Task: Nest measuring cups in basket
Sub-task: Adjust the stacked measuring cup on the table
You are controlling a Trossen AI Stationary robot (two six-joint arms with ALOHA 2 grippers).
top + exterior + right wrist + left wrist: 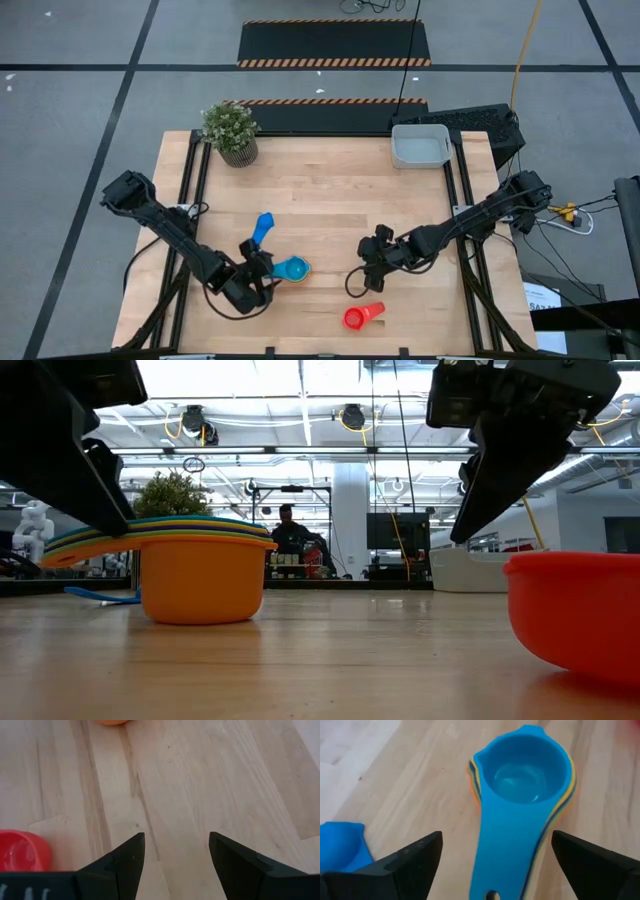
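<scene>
Stack of measuring cups point(522, 795) between released left end effector point(495, 865) fingers, right end effector point(175, 865) open

**Around the work: plant, table, floor and room**

A pale wooden table point(330, 190) fills the middle of the high view. Toward its upper left stands a small potted plant point(231, 131). Above it, on the grey floor, lie two black mats edged with orange-and-black hazard stripes point(334, 44). A yellow cable point(522, 50) runs down the upper right. In the low view's centre background, a person point(287, 530) sits under ceiling lights.
</scene>
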